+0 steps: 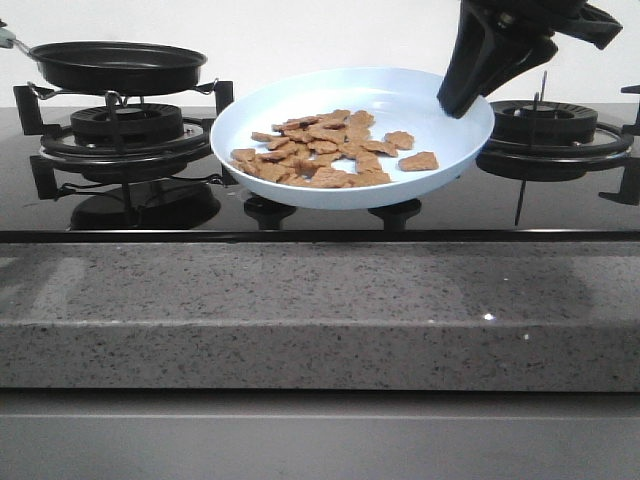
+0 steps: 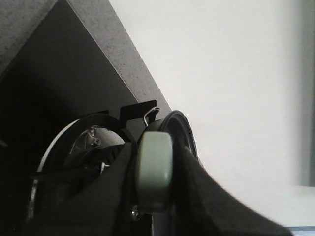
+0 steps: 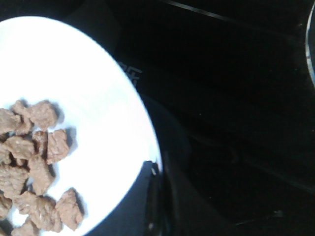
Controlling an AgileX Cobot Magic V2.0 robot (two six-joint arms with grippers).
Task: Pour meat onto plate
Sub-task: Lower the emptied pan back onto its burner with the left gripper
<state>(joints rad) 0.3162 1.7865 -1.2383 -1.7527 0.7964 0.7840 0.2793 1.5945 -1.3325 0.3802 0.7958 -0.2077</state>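
Note:
The pale blue plate (image 1: 420,95) hangs between the two burners, tipped toward the front. Its right rim is pinched by my right gripper (image 1: 455,100), which is shut on it. The meat (image 1: 325,150) lies on the plate as a loose spread of reddish-brown pieces, mostly left of centre. The right wrist view shows the plate (image 3: 98,88), the meat (image 3: 34,162) and the right gripper (image 3: 156,172) on the rim. The black frying pan (image 1: 118,65) sits on the left burner. In the left wrist view my left gripper (image 2: 155,169) is shut on its pale green handle (image 2: 156,162).
A left burner grate (image 1: 125,125) carries the pan and a right burner grate (image 1: 555,125) stands behind the right arm. Two stove knobs (image 1: 270,210) sit under the plate. A speckled grey counter edge (image 1: 320,310) runs across the front.

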